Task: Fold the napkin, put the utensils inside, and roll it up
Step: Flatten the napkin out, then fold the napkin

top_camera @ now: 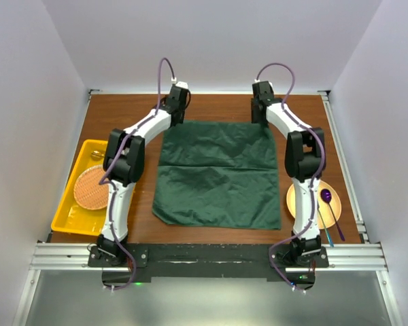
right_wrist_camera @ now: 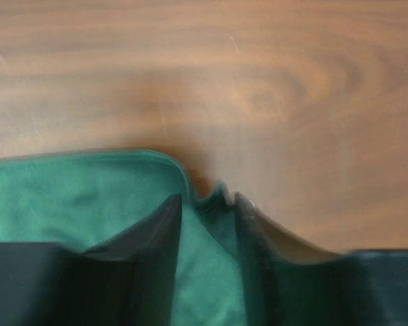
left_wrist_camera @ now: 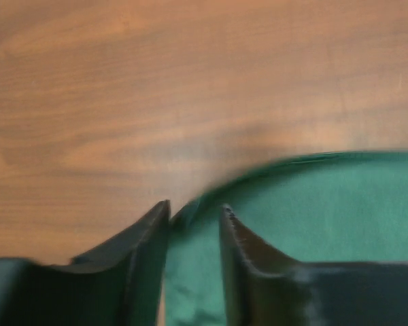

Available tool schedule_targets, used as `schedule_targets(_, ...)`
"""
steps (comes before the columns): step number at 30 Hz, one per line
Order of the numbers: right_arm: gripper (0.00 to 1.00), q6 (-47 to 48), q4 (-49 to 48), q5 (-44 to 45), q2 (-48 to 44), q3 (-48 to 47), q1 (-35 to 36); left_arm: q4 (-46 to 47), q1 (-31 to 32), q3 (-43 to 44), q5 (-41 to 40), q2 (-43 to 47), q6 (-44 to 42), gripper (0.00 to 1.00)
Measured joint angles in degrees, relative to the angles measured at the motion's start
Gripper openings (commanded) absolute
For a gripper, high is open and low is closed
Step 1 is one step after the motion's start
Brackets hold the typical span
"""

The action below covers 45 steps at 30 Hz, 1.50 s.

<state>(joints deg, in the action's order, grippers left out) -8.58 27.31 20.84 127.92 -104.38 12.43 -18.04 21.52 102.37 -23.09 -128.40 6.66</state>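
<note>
Far corners of the napkin (top_camera: 217, 176) are straddled by left gripper (left_wrist_camera: 195, 208) and right gripper (right_wrist_camera: 207, 198), jaws partly parted, seemingly unclamped, for even folding

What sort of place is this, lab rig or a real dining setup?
Most likely a lab robot cell: plain white walls box in a wooden table, the left arm and right arm are mounted on an aluminium rail at its near edge, and a green napkin lies staged between them.

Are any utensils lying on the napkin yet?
No, the top view shows the green napkin bare, while the utensils lie on the pale yellow plate off to its right.
</note>
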Motion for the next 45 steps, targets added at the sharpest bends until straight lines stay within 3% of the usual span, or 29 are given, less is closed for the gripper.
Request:
schedule_targets(2,0.75,1.0,2.5,0.2,4.5,-7.8,0.1,-2.3,-0.2,5.7,-1.0,-2.2,0.2,0.6)
schedule_targets(6,0.76,0.7,7.4,0.9,4.9,-12.6,0.5,-3.6,-0.2,5.5,-1.0,2.8,1.5,0.64)
schedule_targets(9,0.76,-1.2,11.0,0.9,-0.3,-9.4,1.4,-3.1,0.0,-3.9,1.9,14.3,4.0,0.64)
schedule_targets(13,0.77,-4.5,10.6,-0.8,-17.4,8.6,7.3,0.5,0.3,-25.7,8.2,38.8,9.5,0.64)
schedule_targets(16,0.79,-6.6,7.1,-3.5,-28.9,21.4,18.3,1.9,0.4,-37.8,11.5,55.1,13.3,0.64)
schedule_targets(19,0.81,-7.8,2.8,-7.0,-33.5,29.6,31.2,-0.4,0.4,-44.3,11.8,66.8,15.0,0.64)
schedule_targets(23,0.81,-8.6,-1.0,-9.1,-31.4,34.9,46.8,-6.4,0.3,-47.0,9.1,79.1,16.2,0.64)
schedule_targets(29,0.8,-9.3,-2.4,-8.2,-21.0,29.9,62.1,-13.0,0.3,-46.7,3.0,90.9,17.6,0.63)
schedule_targets(36,0.62,-9.9,-4.5,-5.5,-11.2,21.3,66.0,-17.9,0.3,-45.7,1.3,91.5,18.3,0.62)
schedule_targets(41,0.25,-10.6,-4.1,-1.8,-7.1,17.3,65.6,-18.6,0.3,-44.9,1.3,91.8,18.3,0.61)
schedule_targets(45,0.22,-11.5,-3.8,-0.8,-7.0,16.9,65.5,-19.2,0.3,-44.9,1.3,92.3,18.3,0.61)
